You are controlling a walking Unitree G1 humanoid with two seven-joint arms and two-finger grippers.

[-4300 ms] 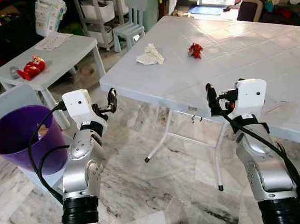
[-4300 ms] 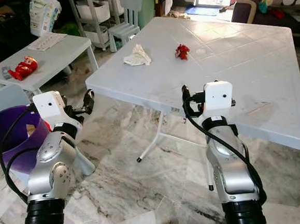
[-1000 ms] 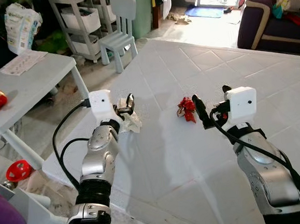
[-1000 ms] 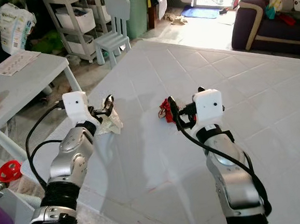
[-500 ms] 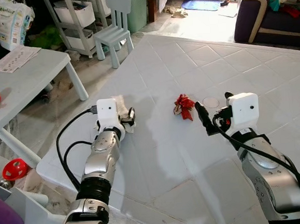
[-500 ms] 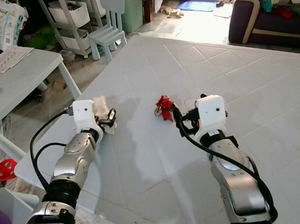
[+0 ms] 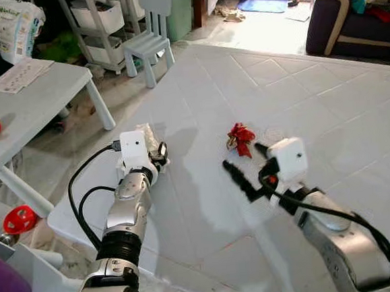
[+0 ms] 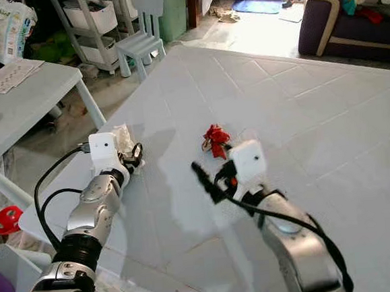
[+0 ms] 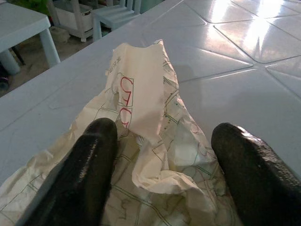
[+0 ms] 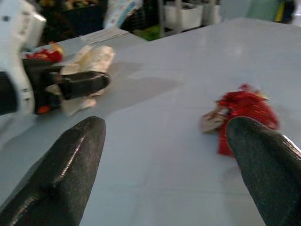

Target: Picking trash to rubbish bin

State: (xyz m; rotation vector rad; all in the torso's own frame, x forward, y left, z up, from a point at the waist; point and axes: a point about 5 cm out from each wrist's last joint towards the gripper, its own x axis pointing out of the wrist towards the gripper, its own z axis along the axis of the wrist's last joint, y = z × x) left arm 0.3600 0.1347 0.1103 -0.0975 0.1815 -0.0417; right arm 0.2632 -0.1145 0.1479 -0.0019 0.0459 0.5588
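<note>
Big pale plastic table first, its top moulded in a grid of square panels, smooth and glossy where the light hits. Off to the robot's left stands a smaller grey table with a sheet of paper on it, and beyond that a little pale child's chair with a slatted back.

Now the arms, both silver and jointed, both out over the big table. The left gripper sits low over the crumpled paper wrapper, near the table's left edge; its two rounded black fingers are spread, one on each side of the creased, cream-coloured sheet with thin green lines and red marks. Whether they touch it is hard to tell.

The right gripper hangs wide open, near the small red crinkled wrapper, which lies further in on the table, ragged and bunched, well apart from the paper one.
</note>
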